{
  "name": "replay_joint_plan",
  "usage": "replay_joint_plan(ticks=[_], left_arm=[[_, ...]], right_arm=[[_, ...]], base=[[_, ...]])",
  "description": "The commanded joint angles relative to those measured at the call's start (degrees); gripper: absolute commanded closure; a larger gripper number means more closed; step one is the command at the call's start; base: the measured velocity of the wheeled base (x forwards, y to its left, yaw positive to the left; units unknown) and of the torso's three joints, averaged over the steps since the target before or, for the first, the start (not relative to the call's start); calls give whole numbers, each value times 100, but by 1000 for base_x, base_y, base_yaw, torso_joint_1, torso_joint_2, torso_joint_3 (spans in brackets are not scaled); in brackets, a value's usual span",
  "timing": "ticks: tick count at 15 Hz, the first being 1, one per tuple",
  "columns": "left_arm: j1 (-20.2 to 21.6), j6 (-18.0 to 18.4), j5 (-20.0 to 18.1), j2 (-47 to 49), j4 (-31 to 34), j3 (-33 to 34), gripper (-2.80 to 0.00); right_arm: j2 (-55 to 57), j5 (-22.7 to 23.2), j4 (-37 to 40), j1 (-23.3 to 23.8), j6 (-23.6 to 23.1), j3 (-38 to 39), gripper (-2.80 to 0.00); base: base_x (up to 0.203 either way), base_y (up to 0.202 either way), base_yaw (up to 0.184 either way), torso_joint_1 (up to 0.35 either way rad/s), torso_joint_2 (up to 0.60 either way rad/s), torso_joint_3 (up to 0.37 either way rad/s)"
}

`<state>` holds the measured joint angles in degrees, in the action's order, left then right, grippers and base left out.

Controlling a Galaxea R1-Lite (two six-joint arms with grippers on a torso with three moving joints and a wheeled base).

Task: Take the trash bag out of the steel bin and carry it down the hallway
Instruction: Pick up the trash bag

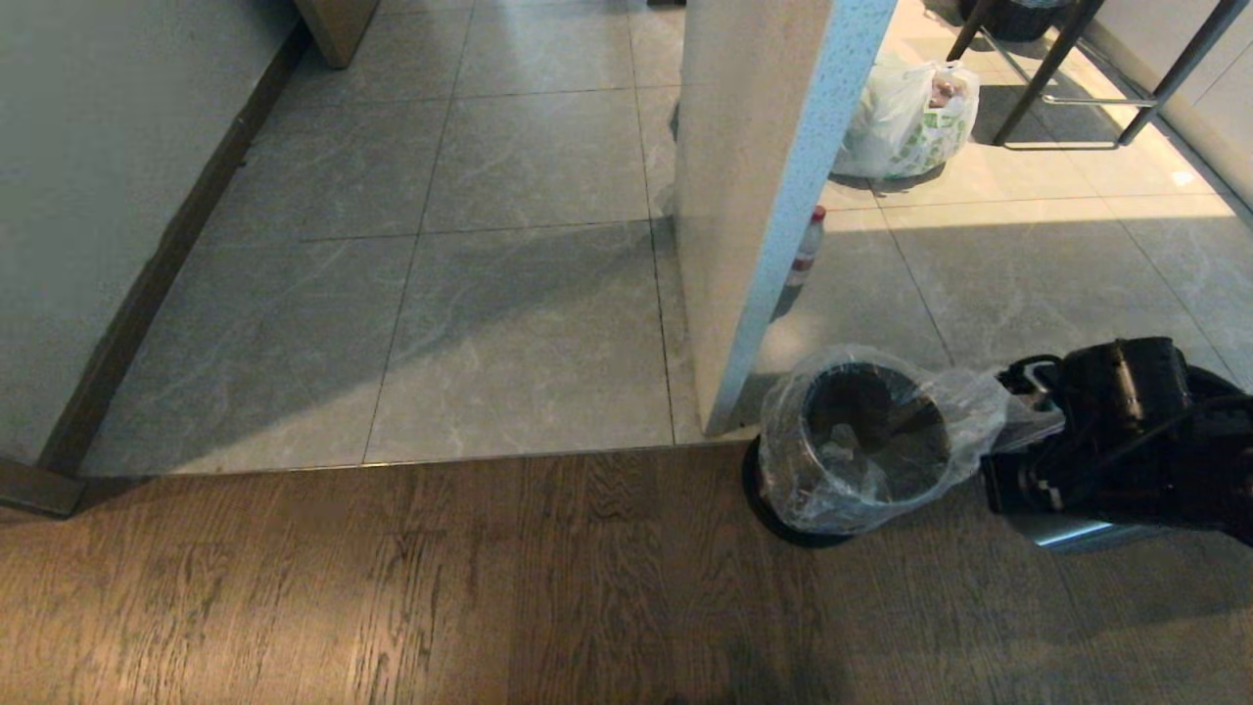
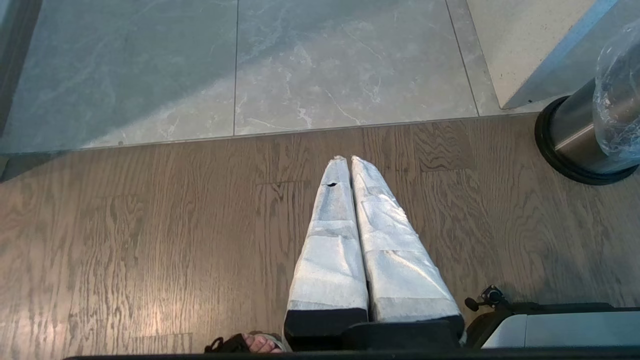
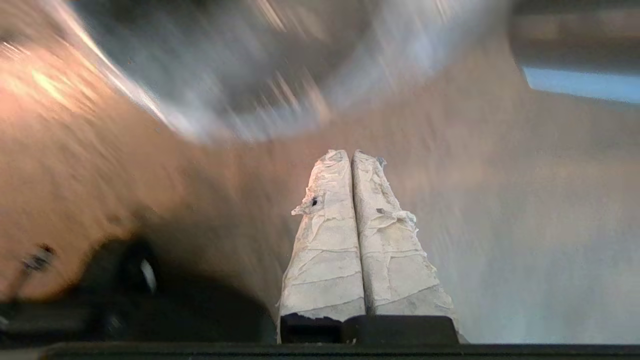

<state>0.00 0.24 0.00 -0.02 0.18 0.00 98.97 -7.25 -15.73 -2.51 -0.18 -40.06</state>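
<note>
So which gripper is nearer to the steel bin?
Right. The right gripper is just beside the steel bin, at its clear liner. The left gripper hangs over the wood floor, farther off.

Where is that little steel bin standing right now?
In the head view the steel bin stands low on the right, on the dark wood floor at the foot of the white partition, with the right gripper beside it.

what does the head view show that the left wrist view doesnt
Only the head view shows the right arm beside the trash bag, the bin's open mouth, a white printed bag and a bottle on the tiles past the pillar.

Only the left wrist view shows the left gripper, shut over the wood floor.

Both show the steel bin lined with the clear bag, standing where wood planks meet hallway tiles.
</note>
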Motion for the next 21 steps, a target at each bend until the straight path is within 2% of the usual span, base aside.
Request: replay_joint_plan(ticks=[1,4,7,10,17,21], left_arm=[[0,2,0,2,-1,0,0],[0,2,0,2,-1,0,0],[0,2,0,2,-1,0,0],[0,2,0,2,-1,0,0],[0,2,0,2,-1,0,0],[0,2,0,2,-1,0,0]], right_arm=[[-266,-34,-14,82,12,442,0],[150,-58,-102,284,527,535,0],[717,-57,-721,413,680,554,0],[1010,-9,-1002,409,1139,387,0],[1332,76,-1168,28,1349,160,0],[1824,67,-1412,-144,1358,-408,0]], base=[[0,0,0,0,0,0],[0,0,0,0,0,0],[0,0,0,0,0,0],[0,0,0,0,0,0],[0,0,0,0,0,0],[0,0,0,0,0,0]])
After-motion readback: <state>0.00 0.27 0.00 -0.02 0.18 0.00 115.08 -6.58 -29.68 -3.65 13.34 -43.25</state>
